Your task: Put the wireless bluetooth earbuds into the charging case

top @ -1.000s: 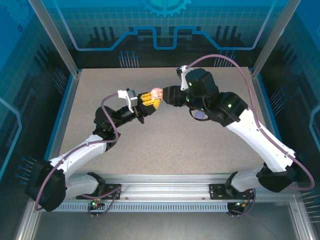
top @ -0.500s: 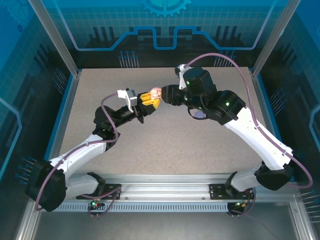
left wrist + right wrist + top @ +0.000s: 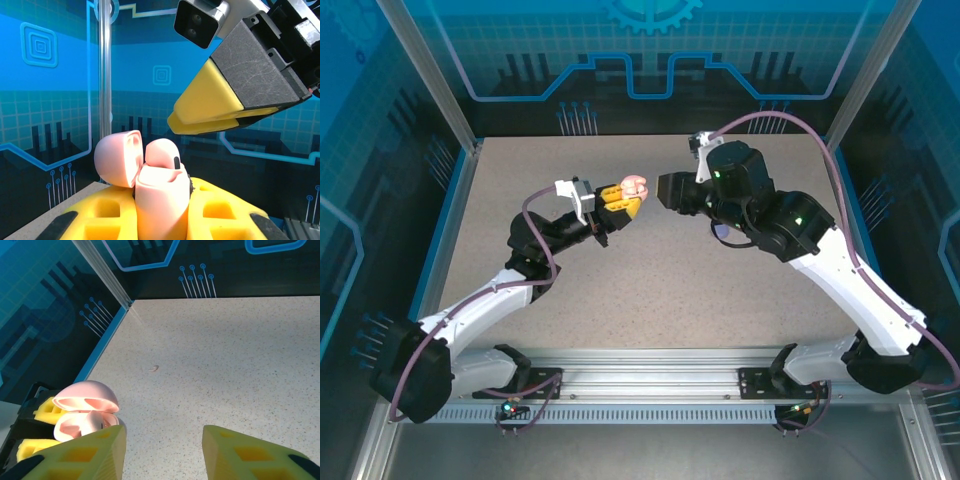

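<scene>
Top view: left fingers (image 3: 618,203) clench the open pink charging case (image 3: 634,185); right fingers (image 3: 667,190), just right of it, hang spread and empty. Left wrist: a pale earbud (image 3: 160,152) sits in the case — apparently seated. Right wrist: a pale speck (image 3: 153,368) on the surface (image 3: 240,350) beyond the case — perhaps the next bud to fetch. No legible writing.

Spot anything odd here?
One pale earbud sits proud of the open pink case held by the left gripper, maybe not seated. A small pale bit lies loose on the table.
</scene>
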Controlling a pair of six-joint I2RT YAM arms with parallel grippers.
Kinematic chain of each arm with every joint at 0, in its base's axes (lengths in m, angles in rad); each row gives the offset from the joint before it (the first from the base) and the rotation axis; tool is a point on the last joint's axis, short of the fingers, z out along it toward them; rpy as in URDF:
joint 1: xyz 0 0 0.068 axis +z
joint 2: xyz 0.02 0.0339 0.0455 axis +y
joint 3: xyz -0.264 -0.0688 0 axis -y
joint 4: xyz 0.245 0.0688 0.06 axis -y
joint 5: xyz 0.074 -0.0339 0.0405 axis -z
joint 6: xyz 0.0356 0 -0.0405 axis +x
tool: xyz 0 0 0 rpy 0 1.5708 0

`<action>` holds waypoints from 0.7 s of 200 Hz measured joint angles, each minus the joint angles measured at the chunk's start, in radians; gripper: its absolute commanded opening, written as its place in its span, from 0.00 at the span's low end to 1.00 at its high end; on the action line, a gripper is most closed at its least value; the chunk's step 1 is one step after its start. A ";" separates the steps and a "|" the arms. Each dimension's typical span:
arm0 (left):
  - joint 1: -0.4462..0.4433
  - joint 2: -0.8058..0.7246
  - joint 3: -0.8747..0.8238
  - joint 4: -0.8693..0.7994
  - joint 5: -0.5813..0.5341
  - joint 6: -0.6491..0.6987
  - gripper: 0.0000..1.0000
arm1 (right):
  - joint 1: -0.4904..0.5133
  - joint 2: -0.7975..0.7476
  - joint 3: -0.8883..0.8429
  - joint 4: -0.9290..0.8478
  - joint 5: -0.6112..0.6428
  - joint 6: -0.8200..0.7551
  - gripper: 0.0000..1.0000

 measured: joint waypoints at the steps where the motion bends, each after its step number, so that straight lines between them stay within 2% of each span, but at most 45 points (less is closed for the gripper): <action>1: 0.000 0.000 0.000 0.000 0.000 0.000 0.00 | 0.000 0.000 0.000 0.000 0.000 0.000 0.49; 39: 0.000 0.000 0.000 0.000 -0.008 0.036 0.00 | -0.064 -0.073 -0.096 -0.008 0.014 0.027 0.55; 68: 0.000 0.000 0.000 0.001 -0.039 0.045 0.00 | -0.119 -0.134 -0.203 -0.009 0.014 0.053 0.63; 107: 0.000 0.010 0.008 -0.004 -0.079 0.061 0.00 | -0.141 -0.156 -0.309 -0.023 0.001 0.087 0.72; 140: -0.007 0.034 0.009 -0.016 -0.119 0.093 0.00 | -0.146 -0.156 -0.330 -0.032 -0.027 0.105 0.76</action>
